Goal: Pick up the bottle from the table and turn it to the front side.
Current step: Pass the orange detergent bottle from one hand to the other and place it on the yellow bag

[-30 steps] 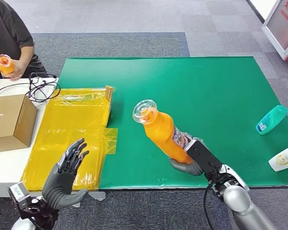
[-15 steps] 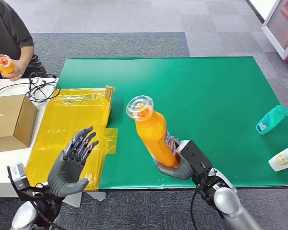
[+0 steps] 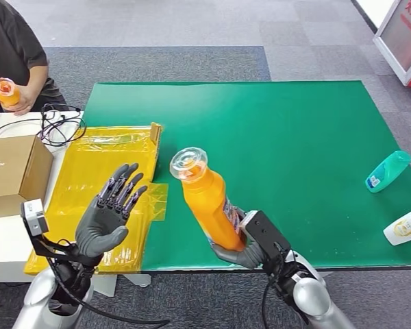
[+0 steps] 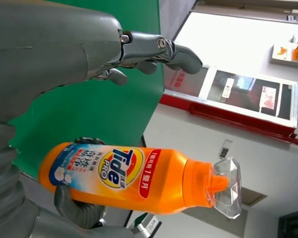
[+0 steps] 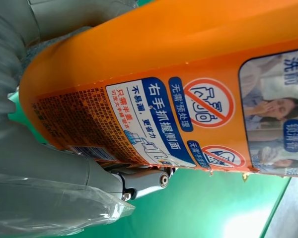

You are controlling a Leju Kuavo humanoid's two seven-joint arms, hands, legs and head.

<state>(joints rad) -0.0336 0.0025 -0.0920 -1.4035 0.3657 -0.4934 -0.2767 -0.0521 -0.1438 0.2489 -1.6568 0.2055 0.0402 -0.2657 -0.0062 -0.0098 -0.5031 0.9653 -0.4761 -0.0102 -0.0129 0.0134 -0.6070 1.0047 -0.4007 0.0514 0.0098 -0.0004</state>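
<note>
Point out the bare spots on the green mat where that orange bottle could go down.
The widest bare stretch of the green mat lies beyond the orange bottle, out to its far edge. The right edge is crowded by the teal bottle and white bottle; the yellow sheet borders the left.

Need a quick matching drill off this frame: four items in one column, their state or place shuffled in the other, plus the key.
1. orange bottle
2. left hand
3. teal bottle
4. cardboard box

A. lying at the mat's right edge
B. on the white table
C. open, over yellow plastic
D. gripped at its base by the right hand

Pairs: 1-D, 2-C, 3-A, 4-B
</note>
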